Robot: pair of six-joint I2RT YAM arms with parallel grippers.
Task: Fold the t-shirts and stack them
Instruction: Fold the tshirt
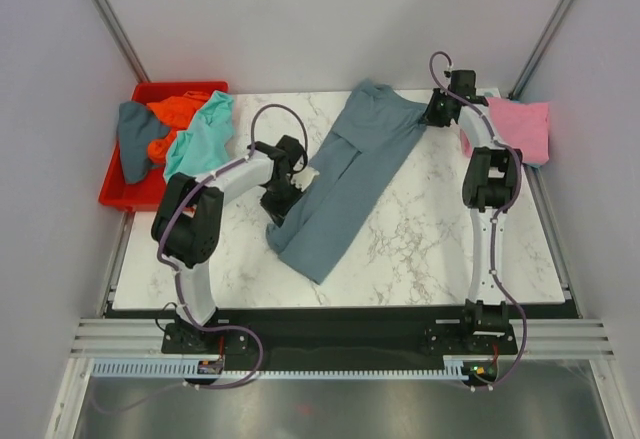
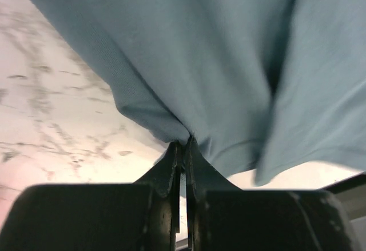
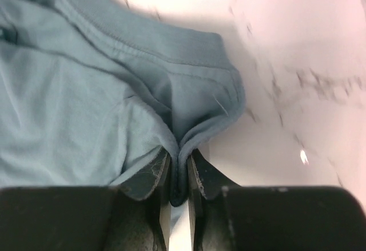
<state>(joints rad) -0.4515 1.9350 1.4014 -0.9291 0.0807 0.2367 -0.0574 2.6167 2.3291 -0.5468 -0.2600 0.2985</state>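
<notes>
The large slate blue-grey t-shirt (image 1: 345, 184) lies in a long diagonal band across the marble table, folded lengthwise. My left gripper (image 1: 283, 197) is shut on its left edge near the lower end; the left wrist view shows the cloth (image 2: 189, 62) pinched at the fingertips (image 2: 176, 156). My right gripper (image 1: 436, 111) is shut on the shirt's far upper corner; the right wrist view shows a hemmed fold (image 3: 194, 119) clamped between the fingers (image 3: 201, 176). A pink t-shirt (image 1: 520, 127) lies at the far right. Teal (image 1: 200, 137) and orange (image 1: 172, 117) t-shirts lie in the bin.
A red plastic bin (image 1: 118, 191) stands on the table's far left corner, holding a dark grey-blue cloth (image 1: 134, 141) too. Bare marble (image 1: 440, 229) shows right of the shirt. Metal frame posts rise at both far corners.
</notes>
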